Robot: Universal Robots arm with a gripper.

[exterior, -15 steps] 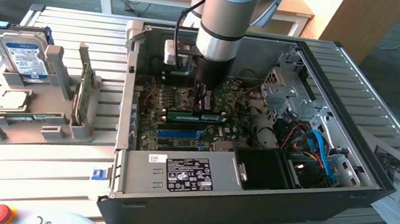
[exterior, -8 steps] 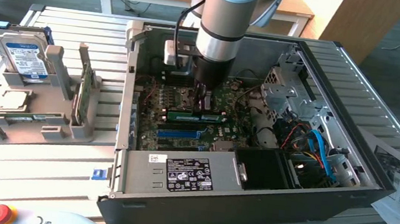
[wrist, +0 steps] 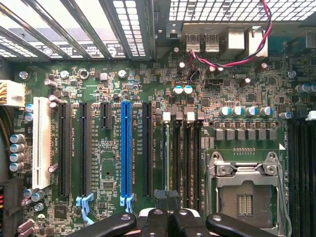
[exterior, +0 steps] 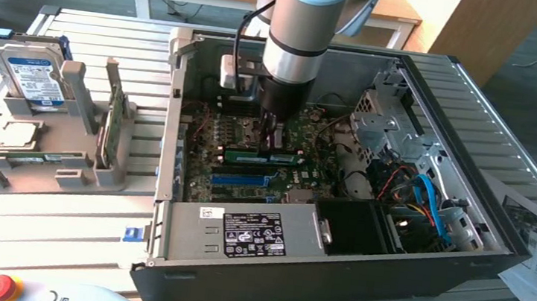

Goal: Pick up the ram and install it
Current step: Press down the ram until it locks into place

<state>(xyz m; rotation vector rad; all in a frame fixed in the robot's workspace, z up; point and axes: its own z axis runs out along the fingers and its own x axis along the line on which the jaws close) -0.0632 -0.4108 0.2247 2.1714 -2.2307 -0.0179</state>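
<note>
Ram (exterior: 265,156): you see a green stick lying among the motherboard slots, just beside the tool's tip.
Tool (wrist: 168,213): closed; whether it pinches the ram, you can't tell.
Around: blue slot (wrist: 126,148), empty CPU socket (wrist: 245,197).
Case (exterior: 336,274): holds motherboard, power supply (exterior: 240,231).
Tray (exterior: 6,172): hard drive (exterior: 31,77), upright green card (exterior: 112,123).

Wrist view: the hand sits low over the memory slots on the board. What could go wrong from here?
The shut hand hangs close over the narrow memory slots; a small offset could push the memory stick against a neighbouring slot. The white clips at the slot ends might not latch, leaving it half seated.
</note>
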